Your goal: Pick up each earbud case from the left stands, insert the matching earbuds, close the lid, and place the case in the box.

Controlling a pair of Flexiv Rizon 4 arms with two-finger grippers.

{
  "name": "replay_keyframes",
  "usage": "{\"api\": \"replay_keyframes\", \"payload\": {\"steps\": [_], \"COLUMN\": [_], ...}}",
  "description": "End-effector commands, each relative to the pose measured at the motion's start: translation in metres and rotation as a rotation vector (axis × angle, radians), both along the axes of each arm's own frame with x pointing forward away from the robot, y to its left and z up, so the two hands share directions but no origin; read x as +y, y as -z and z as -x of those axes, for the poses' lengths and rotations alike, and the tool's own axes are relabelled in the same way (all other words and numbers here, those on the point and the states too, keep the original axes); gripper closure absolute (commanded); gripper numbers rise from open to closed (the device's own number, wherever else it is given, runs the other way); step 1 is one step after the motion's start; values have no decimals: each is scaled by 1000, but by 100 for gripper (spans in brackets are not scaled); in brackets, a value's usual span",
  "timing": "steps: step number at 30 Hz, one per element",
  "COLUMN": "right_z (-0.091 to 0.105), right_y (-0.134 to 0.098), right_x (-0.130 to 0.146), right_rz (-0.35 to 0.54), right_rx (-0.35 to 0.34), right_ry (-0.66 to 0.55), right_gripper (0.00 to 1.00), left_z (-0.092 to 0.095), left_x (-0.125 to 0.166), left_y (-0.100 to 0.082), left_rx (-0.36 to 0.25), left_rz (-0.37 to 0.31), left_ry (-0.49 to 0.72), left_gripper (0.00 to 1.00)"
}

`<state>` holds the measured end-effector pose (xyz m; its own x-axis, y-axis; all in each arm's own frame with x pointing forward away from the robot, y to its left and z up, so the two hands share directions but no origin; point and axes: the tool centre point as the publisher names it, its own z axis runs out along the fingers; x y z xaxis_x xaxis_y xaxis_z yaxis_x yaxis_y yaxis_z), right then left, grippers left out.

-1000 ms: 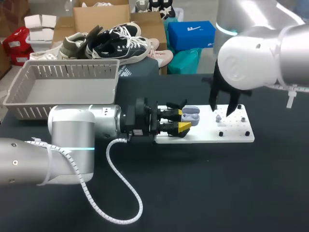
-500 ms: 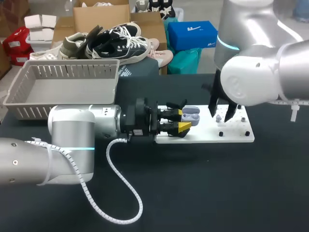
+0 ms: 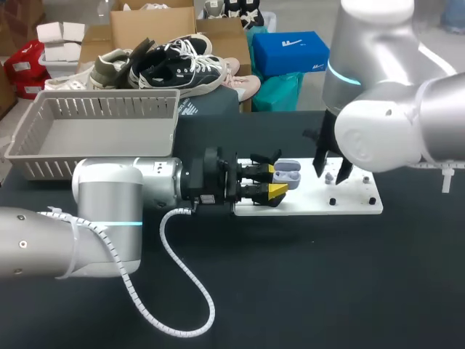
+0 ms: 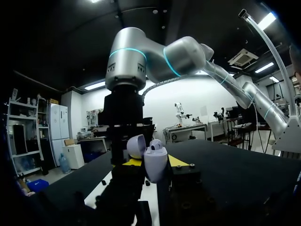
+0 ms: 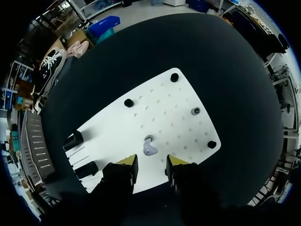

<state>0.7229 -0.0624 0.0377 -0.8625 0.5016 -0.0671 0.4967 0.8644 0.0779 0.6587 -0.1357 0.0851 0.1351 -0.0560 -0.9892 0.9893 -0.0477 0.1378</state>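
Basket [image 3: 94, 134] at table's rear left. Board [image 3: 349, 203] right of centre. Left gripper [image 3: 278, 182] at board's left end, case [image 3: 288, 173] between its fingers. Earbud [image 5: 149, 149] on board, just ahead of right gripper [image 5: 151, 169], not touching.

We found the earbud case [image 4: 155, 161] to be smooth, glossy lilac plastic (its raised lid shone likewise). The white board [image 3: 349, 202] looked matt and hard, and the table [image 3: 327, 291] was a dull black. At ten o'clock, the grey basket [image 3: 43, 156] was slatted plastic. The left arm [image 3: 109, 200] wore a satin-smooth silver shell.
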Motion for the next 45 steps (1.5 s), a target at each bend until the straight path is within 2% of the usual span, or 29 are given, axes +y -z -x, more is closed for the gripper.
{"api": "replay_keyframes", "payload": {"steps": [1, 10, 37, 45], "right_z": [4, 0, -9, -9], "right_y": [5, 5, 14, 14], "right_x": [0, -1, 2, -1], "right_rz": [0, 2, 8, 8], "right_rx": [-42, -71, -44, -43], "right_ry": [3, 19, -6, -4], "right_gripper": [65, 63, 74, 82], "left_z": [1, 1, 1, 1], "left_x": [0, 0, 0, 0], "left_y": [0, 0, 0, 0], "left_rx": [-2, -2, -2, -2], "left_rz": [2, 2, 2, 2], "left_ry": [-3, -3, -3, -3], "left_gripper": [100, 100, 100, 100]}}
